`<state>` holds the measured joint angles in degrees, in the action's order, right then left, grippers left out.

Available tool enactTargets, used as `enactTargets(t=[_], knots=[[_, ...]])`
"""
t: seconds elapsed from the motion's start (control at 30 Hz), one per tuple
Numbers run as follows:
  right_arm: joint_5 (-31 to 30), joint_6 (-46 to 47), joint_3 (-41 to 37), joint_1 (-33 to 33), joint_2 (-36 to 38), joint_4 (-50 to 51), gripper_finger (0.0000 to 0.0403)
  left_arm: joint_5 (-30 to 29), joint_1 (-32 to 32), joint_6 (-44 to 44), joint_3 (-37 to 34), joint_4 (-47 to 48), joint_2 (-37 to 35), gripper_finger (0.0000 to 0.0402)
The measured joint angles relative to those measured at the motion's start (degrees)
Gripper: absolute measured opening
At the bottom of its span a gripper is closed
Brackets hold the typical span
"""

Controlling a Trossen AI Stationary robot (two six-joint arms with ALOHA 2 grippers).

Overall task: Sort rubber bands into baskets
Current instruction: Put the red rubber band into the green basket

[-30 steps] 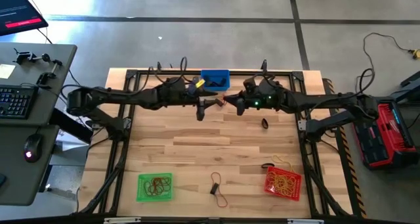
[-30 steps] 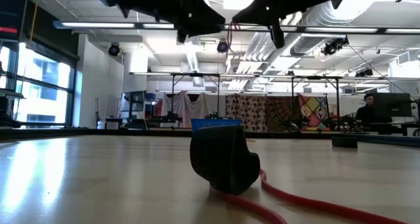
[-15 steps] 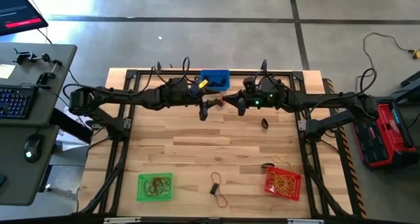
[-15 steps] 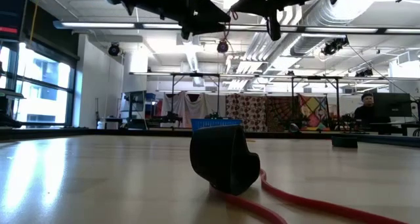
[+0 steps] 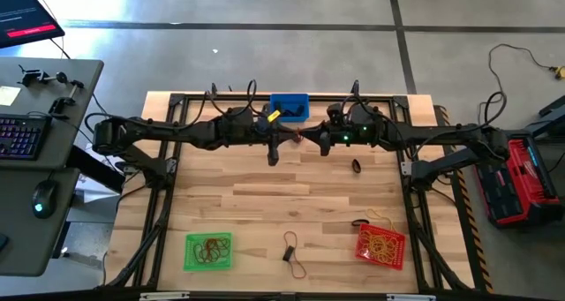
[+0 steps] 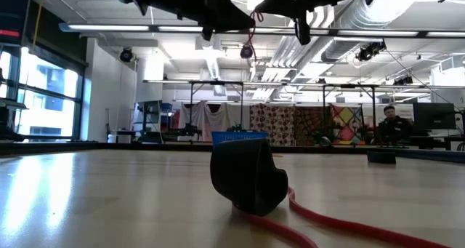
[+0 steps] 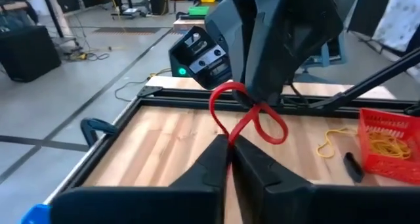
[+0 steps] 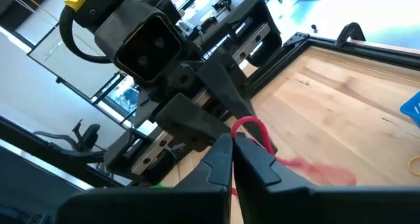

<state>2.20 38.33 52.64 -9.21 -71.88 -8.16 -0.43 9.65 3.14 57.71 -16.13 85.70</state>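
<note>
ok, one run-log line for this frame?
phase: mid-air handover | left claw: shut on red rubber band | right claw: shut on same band | location: above table, near blue basket

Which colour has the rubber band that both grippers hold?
Red; the rubber band shows best in the left wrist view.

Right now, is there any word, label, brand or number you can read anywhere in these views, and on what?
None can be read.
Monitor beside the table: red band with text, too small to read.
Yellow note on the desk: too small to read.
Yellow tag on the left arm: no text legible.
</note>
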Motion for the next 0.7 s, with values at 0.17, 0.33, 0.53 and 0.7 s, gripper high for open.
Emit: enactTargets(t=[0.17,0.33,0.53,0.7], knots=[[0.00,0.05,-0.02,0.00,0.00,0.03,0.0001,3.13,0.88,-2.50,0.00,1.04,-1.41,0.0003],[0.00,0.00,-0.02,0.00,0.00,0.21,0.0036,4.83,2.15,-2.87,0.00,5.70,-4.66,0.0001],[0.00,-1.39,-0.04,0.00,0.00,0.28,0.0122,7.76,3.58,-2.89,0.00,13.88,-9.87,0.0001],[0.27,-6.42,-0.04,-0.11,0.00,1.25,0.0158,11.57,3.04,-1.57,0.00,21.17,-14.98,0.0000]])
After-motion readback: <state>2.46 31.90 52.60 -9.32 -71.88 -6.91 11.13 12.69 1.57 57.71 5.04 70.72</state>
